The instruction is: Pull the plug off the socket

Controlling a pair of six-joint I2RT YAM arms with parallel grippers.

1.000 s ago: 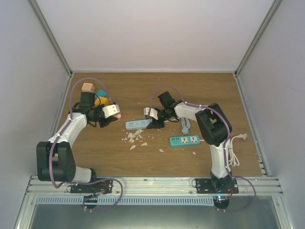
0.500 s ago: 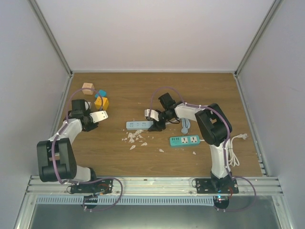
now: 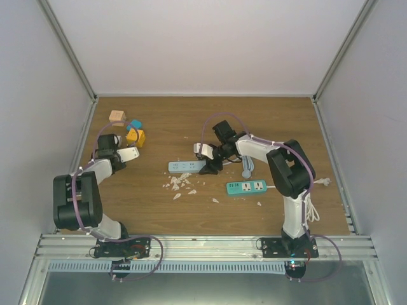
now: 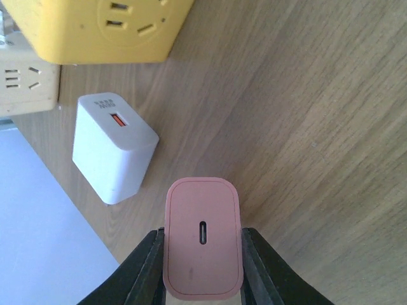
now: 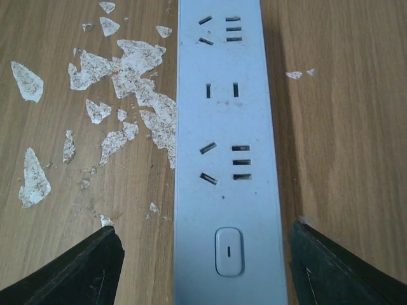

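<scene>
The socket is a pale grey-blue power strip [image 3: 184, 166] lying flat at mid-table, and all its outlets are empty in the right wrist view [image 5: 226, 127]. My right gripper [image 3: 207, 159] is open, with its fingers astride the strip's switch end [image 5: 206, 257] and apart from its sides. My left gripper [image 3: 129, 154] is at the far left, shut on a pink plug [image 4: 202, 216], a small charger block with a slot port. It holds the plug low over the wood, well clear of the strip.
A white charger [image 4: 111, 149], a yellow cube socket [image 4: 102, 28] and a beige cube [image 4: 25, 82] sit just beyond the left gripper. White flakes [image 5: 121, 76] lie beside the strip. A teal strip [image 3: 246, 187] and a coiled white cable [image 3: 311, 203] are at the right.
My left arm has swung left and pulled back with the pink plug, from near the strip's left end to beside the cubes. The right gripper has stayed over the strip.
</scene>
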